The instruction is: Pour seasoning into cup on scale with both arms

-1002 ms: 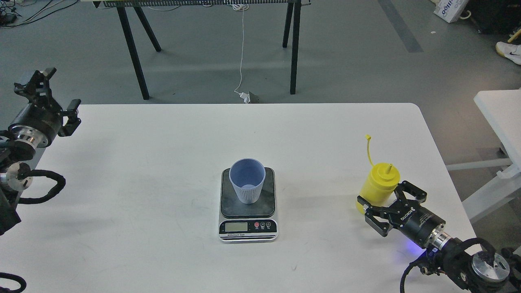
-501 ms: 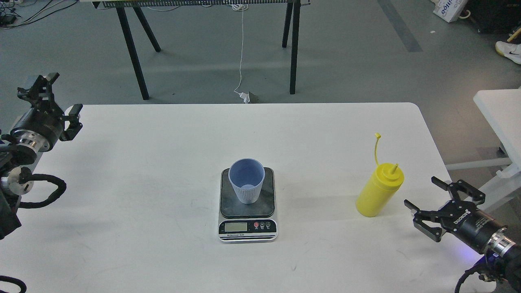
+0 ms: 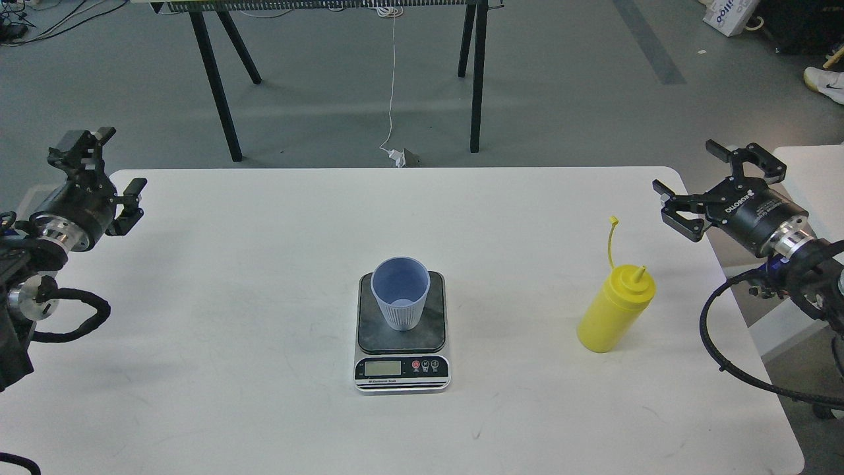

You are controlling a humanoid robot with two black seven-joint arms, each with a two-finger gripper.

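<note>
The yellow seasoning bottle (image 3: pixel 614 309) stands upright on the white table (image 3: pixel 264 264) at the right, cap strap sticking up. The light-blue ribbed cup (image 3: pixel 400 293) stands upright on the dark plate of the scale (image 3: pixel 401 333) at the table's middle. My right gripper (image 3: pixel 709 181) is open and empty, raised above the table's far right corner, well apart from the bottle. My left gripper (image 3: pixel 105 175) is open and empty, at the table's far left edge, far from the cup.
A black trestle stand (image 3: pixel 217 79) and a hanging white cable (image 3: pixel 391 86) are on the grey floor behind the table. A second white table (image 3: pixel 811 191) stands to the right. A white shoe (image 3: pixel 824 82) shows at the far right.
My right gripper has let go of the bottle, drawn back to the right, then risen to the far right corner. The bottle stands free. My left gripper has shifted slightly right.
</note>
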